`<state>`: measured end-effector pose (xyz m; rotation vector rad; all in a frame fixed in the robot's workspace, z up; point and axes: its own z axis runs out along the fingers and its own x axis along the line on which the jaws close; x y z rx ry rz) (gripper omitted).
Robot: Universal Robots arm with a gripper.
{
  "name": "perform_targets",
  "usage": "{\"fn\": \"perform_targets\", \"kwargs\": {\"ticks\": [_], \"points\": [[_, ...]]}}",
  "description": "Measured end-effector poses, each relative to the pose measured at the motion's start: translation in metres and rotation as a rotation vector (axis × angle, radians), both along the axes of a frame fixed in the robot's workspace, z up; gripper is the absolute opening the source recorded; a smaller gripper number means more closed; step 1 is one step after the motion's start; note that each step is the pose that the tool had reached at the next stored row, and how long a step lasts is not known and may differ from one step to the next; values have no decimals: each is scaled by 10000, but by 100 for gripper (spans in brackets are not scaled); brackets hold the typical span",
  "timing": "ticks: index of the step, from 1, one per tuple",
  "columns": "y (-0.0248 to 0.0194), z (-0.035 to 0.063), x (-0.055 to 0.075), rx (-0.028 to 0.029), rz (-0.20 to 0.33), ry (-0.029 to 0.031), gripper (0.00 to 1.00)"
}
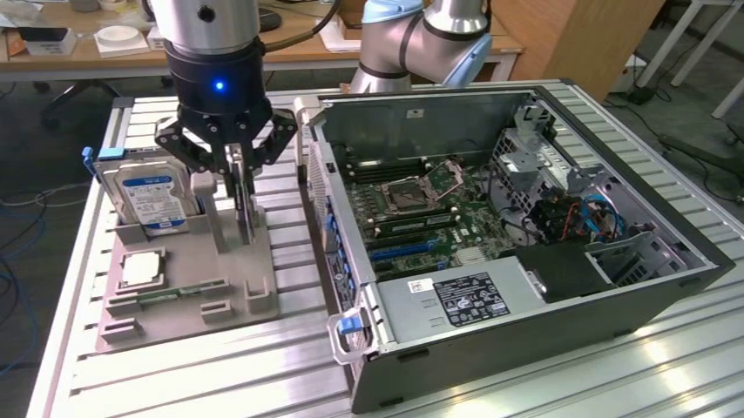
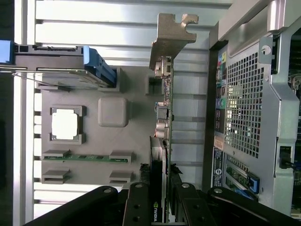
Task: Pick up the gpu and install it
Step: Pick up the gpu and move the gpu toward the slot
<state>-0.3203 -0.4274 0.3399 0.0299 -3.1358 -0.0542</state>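
tool clamped on gpu | gpu upright in slot of grey tray, exterior view's left of open PC case, hard drive just beside | risk: thin card tilts or slips in grip; bracket could snag slot or case wall

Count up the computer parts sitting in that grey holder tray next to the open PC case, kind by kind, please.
hard drive: 1
gpu: 1
processor chip: 1
memory stick: 1
Total: 4
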Motion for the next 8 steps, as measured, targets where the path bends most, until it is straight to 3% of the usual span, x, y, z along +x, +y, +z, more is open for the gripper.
{"fn": "perform_targets", "kwargs": {"ticks": [8], "points": [[-1,26,0,51,0,2,26]]}}
